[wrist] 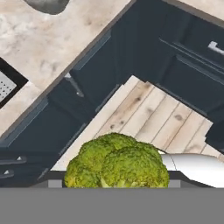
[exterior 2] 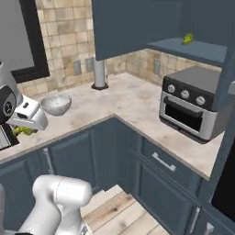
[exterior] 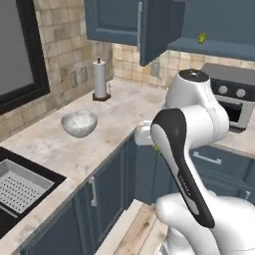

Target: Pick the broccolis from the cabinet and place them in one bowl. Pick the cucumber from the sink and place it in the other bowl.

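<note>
My gripper (exterior 2: 24,125) is shut on a bumpy yellow-green broccoli (wrist: 117,162), which bulges up at the bottom of the hand view and hides the fingertips. It hangs over the wooden floor in front of the counter corner, and the held broccoli (exterior 2: 22,131) peeks out under the white hand. A second broccoli (exterior: 201,37) sits on the shelf of the open dark blue cabinet (exterior: 154,30). The whitish glassy bowl (exterior: 78,123) stands on the counter, left of the gripper. The black sink (exterior: 10,219) lies at the lower left. The cucumber and the other bowl are out of view.
A paper towel roll (exterior: 100,79) stands by the tiled wall behind the bowl. A silver toaster oven (exterior 2: 190,108) sits on the right counter under the cabinet. The grey perforated tray (exterior: 20,185) rests in the sink. The open cabinet door (exterior 2: 133,25) juts out overhead.
</note>
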Motion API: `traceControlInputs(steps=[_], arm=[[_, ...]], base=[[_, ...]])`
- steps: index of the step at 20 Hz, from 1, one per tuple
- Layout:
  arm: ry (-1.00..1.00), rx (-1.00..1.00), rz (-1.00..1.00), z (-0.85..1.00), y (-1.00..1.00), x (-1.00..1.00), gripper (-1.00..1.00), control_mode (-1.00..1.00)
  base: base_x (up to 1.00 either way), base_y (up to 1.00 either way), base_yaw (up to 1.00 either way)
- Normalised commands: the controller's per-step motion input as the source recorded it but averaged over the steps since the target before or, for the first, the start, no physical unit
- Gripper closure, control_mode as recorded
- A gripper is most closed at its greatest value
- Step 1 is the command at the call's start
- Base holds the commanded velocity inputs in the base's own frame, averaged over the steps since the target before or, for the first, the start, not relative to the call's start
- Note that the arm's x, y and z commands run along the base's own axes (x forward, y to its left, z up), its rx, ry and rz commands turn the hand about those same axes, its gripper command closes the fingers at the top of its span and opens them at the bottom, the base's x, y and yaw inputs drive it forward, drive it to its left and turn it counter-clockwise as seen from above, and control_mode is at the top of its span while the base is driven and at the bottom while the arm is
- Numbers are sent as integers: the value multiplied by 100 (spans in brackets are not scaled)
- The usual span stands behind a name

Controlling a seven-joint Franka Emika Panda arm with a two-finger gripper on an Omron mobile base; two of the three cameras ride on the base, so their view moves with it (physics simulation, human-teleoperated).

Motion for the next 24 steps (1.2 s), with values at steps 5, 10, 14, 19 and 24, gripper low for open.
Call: traceControlInputs(steps=[5, 10, 14, 19, 24], arm=[[0, 0, 0, 0, 0, 0, 100, 100], [0, 0, 0, 0, 0, 0, 100, 100], [0, 0, 0, 0, 0, 0, 100, 100], [0, 0, 0, 0, 0, 0, 100, 100], [0, 0, 0, 0, 0, 0, 100, 100]], base=[[3, -8, 88], [45, -59, 52], [81, -74, 11], [82, -23, 0], [58, 56, 12]])
